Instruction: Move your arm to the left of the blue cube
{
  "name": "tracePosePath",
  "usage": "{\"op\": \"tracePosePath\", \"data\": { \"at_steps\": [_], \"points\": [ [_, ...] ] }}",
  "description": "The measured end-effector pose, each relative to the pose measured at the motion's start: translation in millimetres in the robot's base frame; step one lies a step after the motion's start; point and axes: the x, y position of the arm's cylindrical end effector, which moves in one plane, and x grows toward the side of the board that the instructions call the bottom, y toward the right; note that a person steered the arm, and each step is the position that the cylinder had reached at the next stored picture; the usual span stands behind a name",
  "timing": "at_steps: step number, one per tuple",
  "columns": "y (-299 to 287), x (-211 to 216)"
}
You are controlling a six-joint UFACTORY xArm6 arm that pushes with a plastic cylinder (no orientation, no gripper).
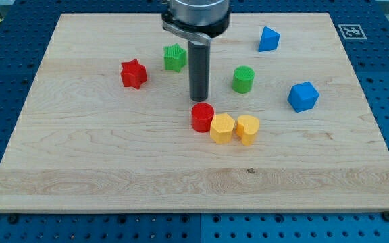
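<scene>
A: Locating the rod: where does my tip (199, 100) stand?

B: It stands near the counter's (113, 169) middle, just above the red cylinder (202, 117) in the view, close to it; contact cannot be confirmed.

A: State of the jaws?

B: This arm carries no jaws, only the straight dark rod, so neither apart nor together applies.

A: Position of the blue cube (303, 96)?

B: Toward the view's right, well apart from my tip, which lies to its left. The green cylinder (243, 79) sits between them.

A: Other blocks?

B: A yellow hexagonal block (222, 127) touches the red cylinder's right side, with a yellow heart-shaped block (247, 129) just beside it. A green star (174, 57) and a red star (133, 73) lie left of the rod. A blue triangular block (269, 39) lies near the view's top right.
</scene>
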Motion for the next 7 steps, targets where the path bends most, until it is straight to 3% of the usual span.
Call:
{"op": "tracePosePath", "data": {
  "at_steps": [1, 2, 3, 5, 7],
  "points": [
    [0, 31],
    [-8, 21],
    [-55, 9],
    [13, 7],
    [33, 6]
  ]
}}
